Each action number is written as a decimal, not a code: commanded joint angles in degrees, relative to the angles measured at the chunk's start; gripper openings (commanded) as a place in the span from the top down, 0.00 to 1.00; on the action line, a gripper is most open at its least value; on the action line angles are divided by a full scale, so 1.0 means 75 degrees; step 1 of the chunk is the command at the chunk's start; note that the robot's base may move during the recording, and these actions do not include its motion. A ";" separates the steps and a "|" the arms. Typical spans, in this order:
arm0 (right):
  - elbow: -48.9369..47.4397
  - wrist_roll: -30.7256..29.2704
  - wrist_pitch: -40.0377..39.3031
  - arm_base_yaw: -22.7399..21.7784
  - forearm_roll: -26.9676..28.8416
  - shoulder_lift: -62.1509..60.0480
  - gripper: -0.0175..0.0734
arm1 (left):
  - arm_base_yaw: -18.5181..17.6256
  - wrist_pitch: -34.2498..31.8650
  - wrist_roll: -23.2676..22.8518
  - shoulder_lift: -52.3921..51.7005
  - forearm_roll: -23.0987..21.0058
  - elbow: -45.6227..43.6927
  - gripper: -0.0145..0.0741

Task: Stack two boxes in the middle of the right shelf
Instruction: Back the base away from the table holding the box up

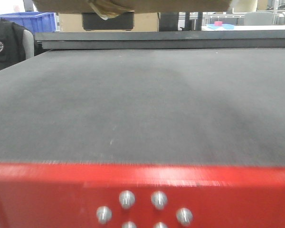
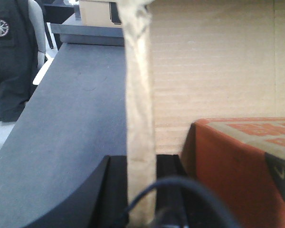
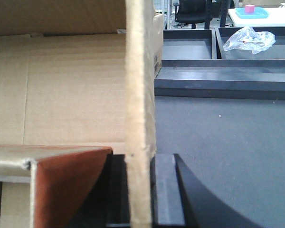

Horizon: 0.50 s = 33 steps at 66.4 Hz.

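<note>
Clamped on opposite walls of the box (image 1: 133, 4) with left gripper (image 2: 141, 164) and right gripper (image 3: 140, 161), likely for a level, two-sided carry; held above the tabletop (image 1: 142, 104), off its surface.

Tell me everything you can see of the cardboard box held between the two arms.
The cardboard box is tan, corrugated and open, with creased walls. The left pincer clamps one side wall, the right pincer the opposite one, each wall edge-on between black fingers. The front view shows only its underside, trailing torn tape, above the dark tabletop. Inside sits something reddish-brown.
</note>
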 commanded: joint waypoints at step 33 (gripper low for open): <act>-0.0123 0.0039 -0.0659 -0.0021 -0.0203 -0.0124 0.99 | 0.0033 -0.0206 -0.0042 -0.0084 0.0212 -0.0078 0.96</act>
